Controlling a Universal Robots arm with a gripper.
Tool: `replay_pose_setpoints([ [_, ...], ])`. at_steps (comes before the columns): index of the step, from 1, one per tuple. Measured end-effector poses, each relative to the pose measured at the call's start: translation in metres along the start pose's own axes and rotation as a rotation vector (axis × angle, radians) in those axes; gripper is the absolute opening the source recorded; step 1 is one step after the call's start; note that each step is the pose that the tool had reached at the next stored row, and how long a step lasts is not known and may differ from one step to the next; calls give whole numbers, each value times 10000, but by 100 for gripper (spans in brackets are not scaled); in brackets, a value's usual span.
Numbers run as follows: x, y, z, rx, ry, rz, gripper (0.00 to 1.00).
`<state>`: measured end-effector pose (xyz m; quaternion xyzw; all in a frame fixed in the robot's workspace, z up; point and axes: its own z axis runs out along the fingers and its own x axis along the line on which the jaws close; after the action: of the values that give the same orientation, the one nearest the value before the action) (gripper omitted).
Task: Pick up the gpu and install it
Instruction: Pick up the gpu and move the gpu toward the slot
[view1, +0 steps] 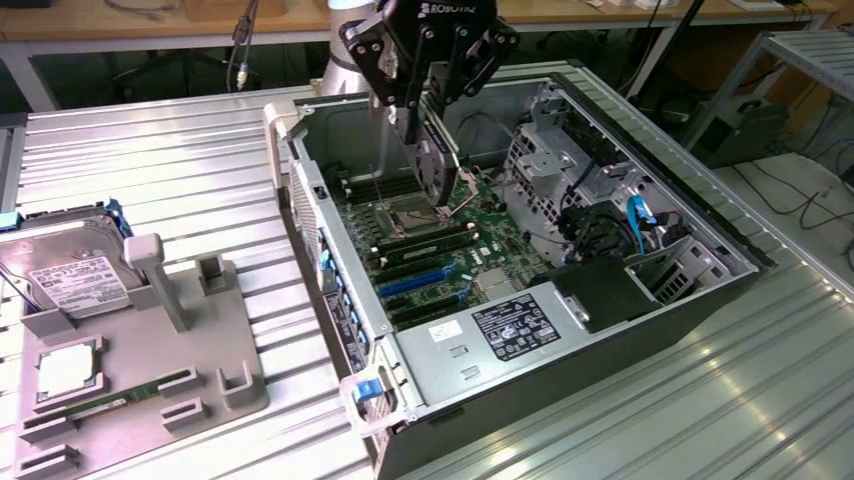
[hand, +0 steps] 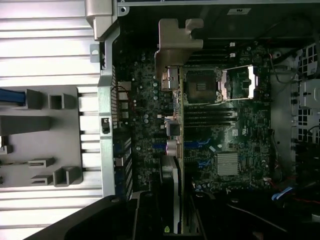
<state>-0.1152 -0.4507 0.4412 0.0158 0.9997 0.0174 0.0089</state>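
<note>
At the left of the exterior view, a gray holder (view1: 147, 350) sits on the ribbed metal bench (view1: 160, 150) with a hard drive (view1: 74, 280) at its upper end. The card's place on it looks vacated.

Toward the middle, the open computer case (view1: 667, 180) shows its motherboard (view1: 447, 245), with the blue expansion slots (view1: 414, 285) in the lower part of the board.

At upper centre, the end effector (view1: 430, 120) is clamped on the gpu (view1: 431, 175), which hangs clear of the board over the processor socket (view1: 411, 215).

The pick-up looks done and the step in hand is carrying the card in for seating. Seating would call for bringing its connector edge parallel to a blue slot and its bracket to the case's rear wall, because it hangs up-frame of the slots now.

The card's long axis runs nearly level, slanting in the exterior view from upper left to lower right. In the wrist view the gpu (hand: 175, 150) shows edge-on, and its silvery bracket (hand: 175, 40) is at the end away from the end effector.
</note>
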Motion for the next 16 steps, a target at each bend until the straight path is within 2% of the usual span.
replay_pose_setpoints([
  [16,-408,13,8,-2,8,0,28],
])
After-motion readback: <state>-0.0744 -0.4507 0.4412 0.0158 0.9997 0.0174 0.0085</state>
